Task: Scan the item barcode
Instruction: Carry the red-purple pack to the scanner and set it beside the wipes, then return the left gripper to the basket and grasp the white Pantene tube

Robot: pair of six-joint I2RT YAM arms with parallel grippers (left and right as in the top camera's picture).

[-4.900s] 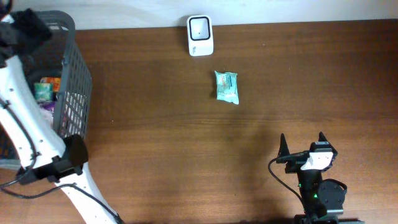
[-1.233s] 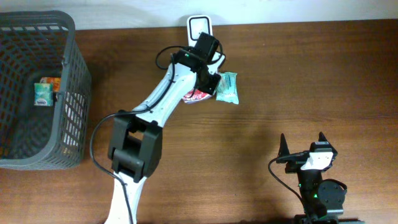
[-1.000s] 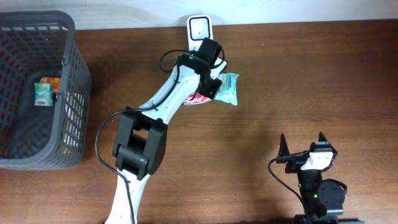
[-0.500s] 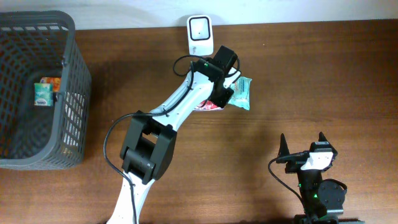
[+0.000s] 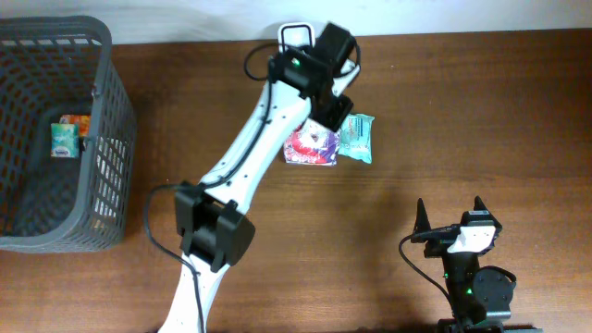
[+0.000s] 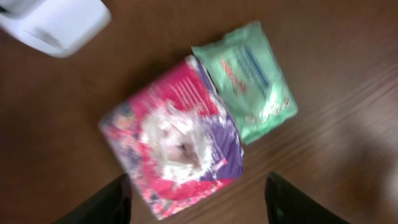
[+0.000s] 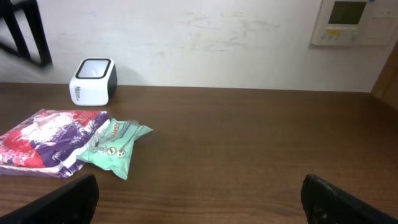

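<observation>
Overhead downward; all sharing pink packet (image 5: pixel 311 148)

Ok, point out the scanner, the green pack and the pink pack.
scanner (image 7: pixel 91 87), right wrist view, front face.
green pack (image 5: pixel 355 138), overhead view, middle of the wrapper.
pink pack (image 6: pixel 177 140), left wrist view, centre of its top.

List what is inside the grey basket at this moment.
In the basket a small green packet lies beside an orange item, both too small to identify. Its mesh wall screens part of the floor, so more could sit there unseen.
</observation>
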